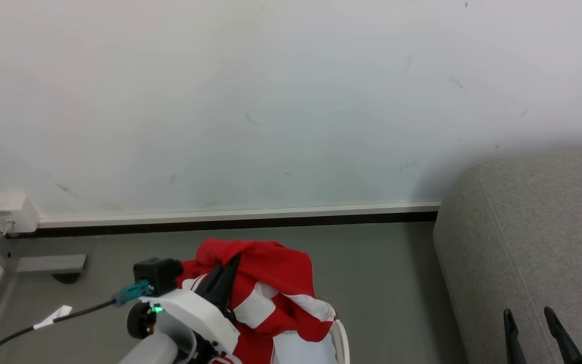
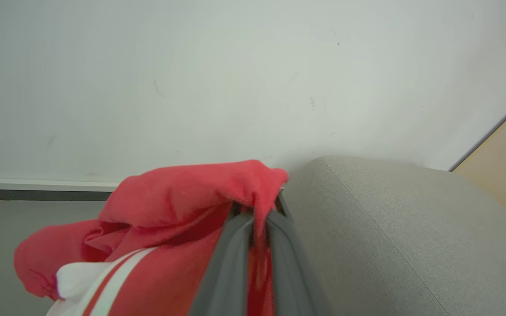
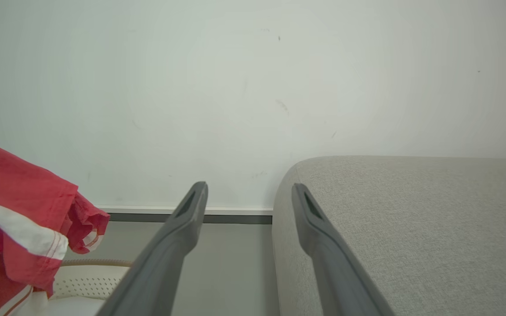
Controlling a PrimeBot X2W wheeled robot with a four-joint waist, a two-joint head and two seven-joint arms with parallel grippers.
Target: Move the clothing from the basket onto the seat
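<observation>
Clothing (image 1: 276, 275): red, white-striped, held above basket (image 3: 92, 281), hanging down to it.
Left gripper (image 2: 256, 215): clenched on clothing.
Right gripper (image 3: 249, 189): released, right of basket, at sofa (image 1: 538, 242) edge.

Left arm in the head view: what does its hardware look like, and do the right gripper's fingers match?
The left arm has a glossy white rounded wrist shell over a grey forearm, a small green light, a black box module, and a teal connector feeding a black cable with a white tag. The left gripper and right gripper share long, dark grey, tapering fingers.
</observation>
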